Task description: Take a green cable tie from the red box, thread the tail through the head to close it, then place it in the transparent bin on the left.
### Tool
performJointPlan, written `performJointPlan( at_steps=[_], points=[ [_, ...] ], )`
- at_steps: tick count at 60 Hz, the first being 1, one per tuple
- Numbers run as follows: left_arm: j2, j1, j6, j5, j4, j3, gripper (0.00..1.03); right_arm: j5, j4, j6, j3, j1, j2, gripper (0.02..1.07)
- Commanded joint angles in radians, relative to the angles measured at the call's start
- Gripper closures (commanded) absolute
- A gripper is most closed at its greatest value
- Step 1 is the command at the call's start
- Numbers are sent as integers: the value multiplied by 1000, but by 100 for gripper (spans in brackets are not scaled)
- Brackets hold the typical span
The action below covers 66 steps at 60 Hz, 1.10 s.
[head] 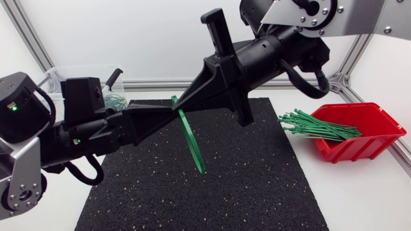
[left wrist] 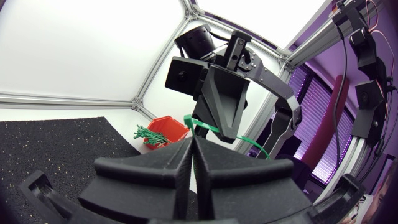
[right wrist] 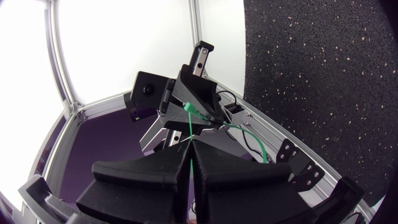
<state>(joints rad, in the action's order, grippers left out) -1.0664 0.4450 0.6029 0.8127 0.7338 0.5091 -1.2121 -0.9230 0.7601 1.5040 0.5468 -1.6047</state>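
Black speckled rubber mat [head: 257,192] covers the middle of the white table [head: 359,192]. Above it, the left gripper [head: 168,110] and right gripper [head: 183,101] meet tip to tip, their bulky black bodies hiding much of the mat's far half. Each gripper's fingers are pressed together, pinching an end of one green cable tie [head: 192,141]. In the right wrist view the strap rises straight out of the finger seam. The tie hangs in the air, its long axis steeply tilted and the bend of its loop pointing down toward the mat. Farther right, the red box [head: 372,138] holds a spilling bundle of green ties [head: 314,126]. At the far left stands the transparent bin [head: 64,74].
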Motion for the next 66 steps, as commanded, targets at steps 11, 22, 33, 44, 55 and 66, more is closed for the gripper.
performJointPlan(
  at_steps=[11, 22, 33, 44, 55, 66],
  points=[
    [20, 57, -18, 0, 13, -6, 100, -6, 3, 24, -7, 4, -4, 102],
    [31, 63, -54, -26, 6, -7, 100, -6, -4, 28, -13, 7, -24, 102],
    [52, 57, -75, -40, -1, -4, 100, -4, -7, 30, -14, -5, -26, 102],
    [69, 57, -94, -40, -4, -11, 100, -3, -14, 33, -21, -31, -37, 102],
    [74, 77, -101, -38, -10, -11, 100, -3, -16, 35, -21, -58, -26, 102],
    [85, 95, -106, -30, -14, -11, 100, -3, -14, 35, -19, -54, -41, 102]
  ],
)
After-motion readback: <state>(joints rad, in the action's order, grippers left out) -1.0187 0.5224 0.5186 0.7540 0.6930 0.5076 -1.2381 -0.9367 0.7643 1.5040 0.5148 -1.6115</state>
